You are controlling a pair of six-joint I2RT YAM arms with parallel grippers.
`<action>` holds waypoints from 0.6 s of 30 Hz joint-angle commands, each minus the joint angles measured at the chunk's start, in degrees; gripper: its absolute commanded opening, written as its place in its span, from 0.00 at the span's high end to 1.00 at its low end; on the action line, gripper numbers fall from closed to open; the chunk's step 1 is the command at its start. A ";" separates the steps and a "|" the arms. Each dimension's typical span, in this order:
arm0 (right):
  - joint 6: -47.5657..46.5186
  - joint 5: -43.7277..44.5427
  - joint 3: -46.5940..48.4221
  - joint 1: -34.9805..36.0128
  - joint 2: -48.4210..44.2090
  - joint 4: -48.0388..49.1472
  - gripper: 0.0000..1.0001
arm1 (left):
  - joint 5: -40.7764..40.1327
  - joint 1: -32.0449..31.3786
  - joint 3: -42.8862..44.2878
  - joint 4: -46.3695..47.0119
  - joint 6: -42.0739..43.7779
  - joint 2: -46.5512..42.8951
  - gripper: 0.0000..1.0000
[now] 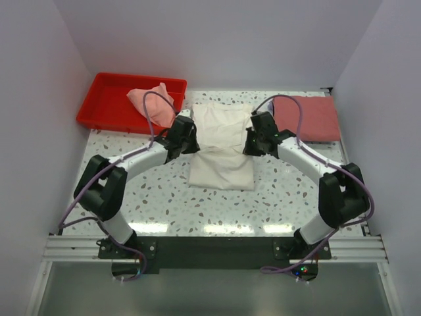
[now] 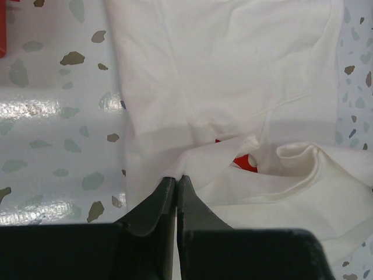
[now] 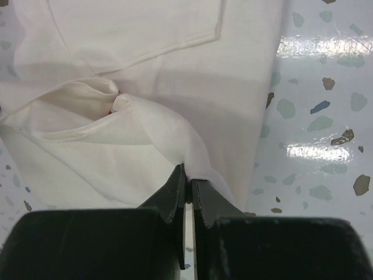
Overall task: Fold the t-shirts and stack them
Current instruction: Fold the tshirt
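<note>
White tee at the middle of the bench, between both arms, partly folded, with a sliver of red print peeking from the crease. On its left edge, left pincer pressed together, pinching cloth lifted into a ridge at the tips. On its right edge, right pincer likewise pinching, fabric draped up to it. Farther back on the left, pale pink tee crumpled in the right end of a red tray. At the back right, dusty-red tee folded flat, near the white one.
</note>
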 commanded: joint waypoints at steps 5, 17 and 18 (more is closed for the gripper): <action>-1.07 -1.78 4.06 -3.43 5.45 3.95 1.00 | 0.30 1.84 4.13 4.45 3.29 3.90 1.00; -0.80 -6.00 5.99 -5.81 12.57 5.70 1.00 | 1.10 3.69 6.16 4.63 2.68 9.61 1.00; -0.80 -6.00 6.26 -5.81 13.18 5.88 0.99 | 1.18 3.87 6.16 4.72 2.77 9.79 0.98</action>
